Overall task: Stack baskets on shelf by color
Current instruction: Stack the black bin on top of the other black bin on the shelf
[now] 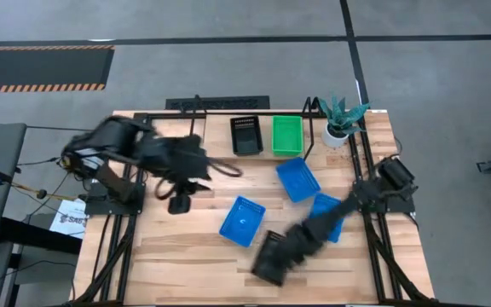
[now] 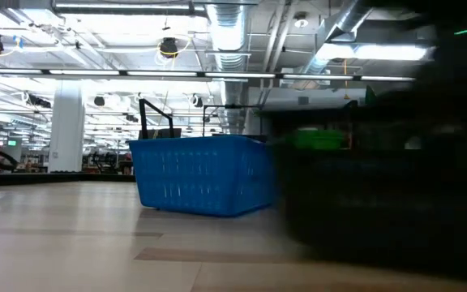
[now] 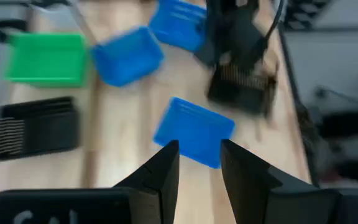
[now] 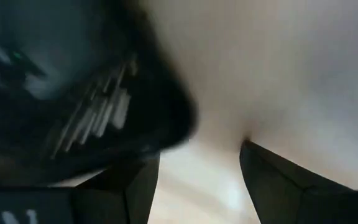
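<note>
My left gripper [image 1: 180,205] [image 3: 199,155] hangs open and empty above the table's left middle, to the left of a blue basket [image 1: 242,220] [image 3: 194,130]. My right gripper [image 1: 281,249] [image 4: 197,168] is open and points down at a black basket [image 1: 269,258] [image 3: 241,87] near the front edge. That basket's blurred rim [image 4: 98,118] shows beside one finger. Two more blue baskets [image 1: 297,179] [image 1: 329,215] lie on the table's right half. A black basket [image 1: 246,134] and a green basket [image 1: 286,135] sit on the shelf [image 1: 211,112] at the far edge. My right gripper stands at the black basket's rim [image 4: 98,118], coming from above. Blur hides whether a finger touches it. The gap between the fingers shows bare table.
A potted plant [image 1: 341,119] stands at the far right, beside the shelf's end. In the low view a blue basket [image 2: 201,174] stands mid-table and a dark blur [image 2: 379,178] fills the right. Bare wood lies at the front left [image 1: 169,264].
</note>
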You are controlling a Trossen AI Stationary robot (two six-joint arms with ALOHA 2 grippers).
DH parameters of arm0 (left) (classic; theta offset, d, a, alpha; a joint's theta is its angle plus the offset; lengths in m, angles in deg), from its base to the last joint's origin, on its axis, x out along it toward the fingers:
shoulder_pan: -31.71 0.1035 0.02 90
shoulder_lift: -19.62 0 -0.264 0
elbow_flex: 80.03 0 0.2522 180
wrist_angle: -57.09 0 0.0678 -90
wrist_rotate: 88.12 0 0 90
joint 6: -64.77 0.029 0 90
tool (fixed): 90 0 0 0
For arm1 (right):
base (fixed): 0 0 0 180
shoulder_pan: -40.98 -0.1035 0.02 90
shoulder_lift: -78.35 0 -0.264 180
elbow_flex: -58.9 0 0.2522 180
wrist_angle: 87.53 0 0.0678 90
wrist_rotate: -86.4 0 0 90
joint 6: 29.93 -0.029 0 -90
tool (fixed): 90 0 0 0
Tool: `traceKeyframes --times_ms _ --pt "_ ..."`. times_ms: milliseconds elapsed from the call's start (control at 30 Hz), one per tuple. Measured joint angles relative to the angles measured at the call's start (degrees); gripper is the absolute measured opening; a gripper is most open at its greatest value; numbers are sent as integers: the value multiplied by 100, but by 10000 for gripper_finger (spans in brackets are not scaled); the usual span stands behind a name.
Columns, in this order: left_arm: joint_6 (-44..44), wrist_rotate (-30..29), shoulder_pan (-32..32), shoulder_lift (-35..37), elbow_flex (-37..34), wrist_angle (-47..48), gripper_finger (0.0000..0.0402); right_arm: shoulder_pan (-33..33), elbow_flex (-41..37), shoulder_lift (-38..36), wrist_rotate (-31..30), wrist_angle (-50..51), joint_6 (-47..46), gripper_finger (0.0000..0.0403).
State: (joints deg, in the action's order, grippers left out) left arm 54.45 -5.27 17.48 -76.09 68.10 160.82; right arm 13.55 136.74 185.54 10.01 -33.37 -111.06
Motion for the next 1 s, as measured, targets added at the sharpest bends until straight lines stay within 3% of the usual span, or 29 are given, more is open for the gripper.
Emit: traceKeyframes --times_ms 100,233,367,467,567,667,767,1000 --pt "-442 -796 -304 179 0 4 103 682 237 -125 -362 17 396 245" --pt "-827 -1385 -539 271 -2 7 103 1343 798 -265 -847 -189 1155 245" --pt "-891 -1621 -634 254 -123 -2 103 1896 1421 -258 -1444 -428 1975 245" --pt "-905 -1644 -637 253 -405 -1 103 2206 1942 -262 -1578 -601 2710 245" --pt "-1112 -1674 -639 248 -837 -4 103 2277 2474 -324 -1563 -119 3189 245" --pt "-1413 -1775 -659 255 -1469 -62 103 2128 2949 -552 -1563 794 3280 245" --pt "-1612 -1907 -721 282 -2231 -460 103 1691 3081 -851 -1620 1910 2783 245" --pt "-794 -1568 -741 319 -4011 -3046 142 -185 3092 -1430 -2691 3470 160 245"
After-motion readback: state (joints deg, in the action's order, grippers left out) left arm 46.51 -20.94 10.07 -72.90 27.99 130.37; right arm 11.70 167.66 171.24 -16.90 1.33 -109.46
